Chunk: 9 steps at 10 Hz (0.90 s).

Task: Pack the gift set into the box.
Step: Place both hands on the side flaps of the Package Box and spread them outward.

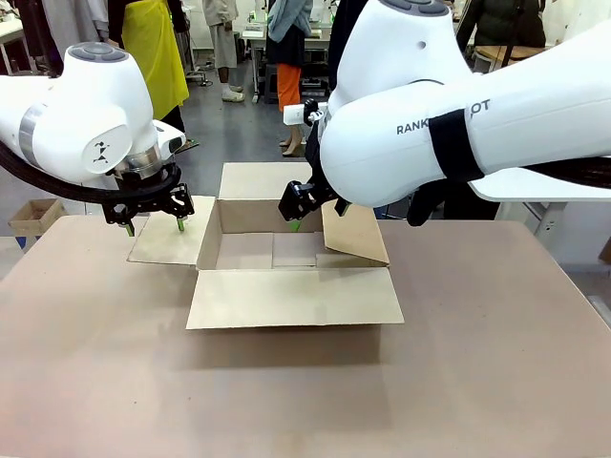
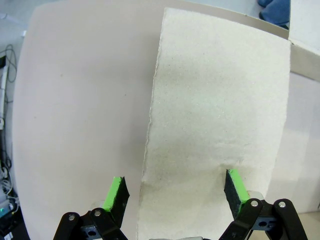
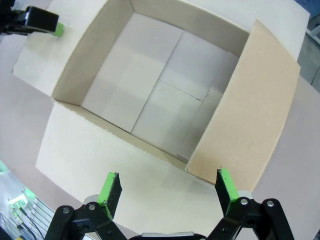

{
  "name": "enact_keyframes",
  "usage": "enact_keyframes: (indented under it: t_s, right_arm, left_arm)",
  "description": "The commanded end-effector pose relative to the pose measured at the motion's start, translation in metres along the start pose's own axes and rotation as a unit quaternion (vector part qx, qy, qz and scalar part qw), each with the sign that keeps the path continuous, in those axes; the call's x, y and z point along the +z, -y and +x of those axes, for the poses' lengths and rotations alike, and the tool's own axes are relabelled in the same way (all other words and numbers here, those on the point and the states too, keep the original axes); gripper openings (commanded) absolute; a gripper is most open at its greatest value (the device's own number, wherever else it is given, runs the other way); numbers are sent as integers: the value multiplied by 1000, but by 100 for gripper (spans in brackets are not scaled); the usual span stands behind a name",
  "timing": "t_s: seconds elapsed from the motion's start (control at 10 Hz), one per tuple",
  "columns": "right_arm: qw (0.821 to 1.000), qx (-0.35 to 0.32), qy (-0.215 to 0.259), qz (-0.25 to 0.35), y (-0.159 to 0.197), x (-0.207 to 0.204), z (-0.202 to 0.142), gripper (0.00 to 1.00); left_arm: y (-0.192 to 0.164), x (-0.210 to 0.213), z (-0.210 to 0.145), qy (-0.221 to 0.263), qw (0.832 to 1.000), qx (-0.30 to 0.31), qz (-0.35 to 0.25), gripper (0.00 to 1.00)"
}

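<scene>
The box (image 1: 291, 298) stands open in the middle of the table, its four flaps spread and its bottom (image 3: 160, 95) bare. Its right flap (image 3: 250, 100) tilts upward; the other three lie flatter. My left gripper (image 1: 155, 227) hangs open just above the left flap (image 2: 220, 110), green fingertips (image 2: 117, 192) pointing down with nothing between them. My right gripper (image 1: 315, 215) hovers open over the box's right side, beside the raised flap, and in the right wrist view (image 3: 167, 187) it holds nothing. The gift set is out of view.
Bare brown table (image 1: 477, 382) spreads to the front and right of the box. A small brown carton (image 1: 33, 215) sits on the floor far off at left. People stand in the background beyond the far table edge.
</scene>
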State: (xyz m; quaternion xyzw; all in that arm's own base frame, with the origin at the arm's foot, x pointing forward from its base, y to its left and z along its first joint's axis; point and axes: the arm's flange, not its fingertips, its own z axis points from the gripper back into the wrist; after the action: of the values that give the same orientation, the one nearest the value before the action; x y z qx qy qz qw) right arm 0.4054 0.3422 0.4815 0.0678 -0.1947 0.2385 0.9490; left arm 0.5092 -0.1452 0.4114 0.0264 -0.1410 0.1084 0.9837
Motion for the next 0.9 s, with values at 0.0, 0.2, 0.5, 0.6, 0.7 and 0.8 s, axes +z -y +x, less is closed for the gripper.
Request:
enact_keyframes:
  t_s: [0.0, 0.2, 0.5, 0.6, 0.7, 0.8]
  right_arm:
    - [1000, -3, -1, -5, 4, -2, 0, 100]
    - [997, -30, -45, -52, -4, -15, 31, 100]
    - [979, -122, -88, -141, -7, -57, 97, 100]
    - [965, -154, -98, -190, -7, -78, 109, 100]
    - [957, -165, -99, -219, -5, -101, 117, 100]
    - [957, -166, -103, -215, -2, -124, 121, 100]
  left_arm:
    - [2, 1, -1, 6, 1000, 7, 11, 100]
    - [2, 1, -1, 6, 1000, 7, 11, 100]
    - [2, 1, -1, 6, 1000, 7, 11, 100]
    - [2, 1, -1, 6, 1000, 7, 11, 100]
    - [2, 1, -1, 6, 1000, 7, 11, 100]
    - [2, 1, -1, 6, 1000, 7, 11, 100]
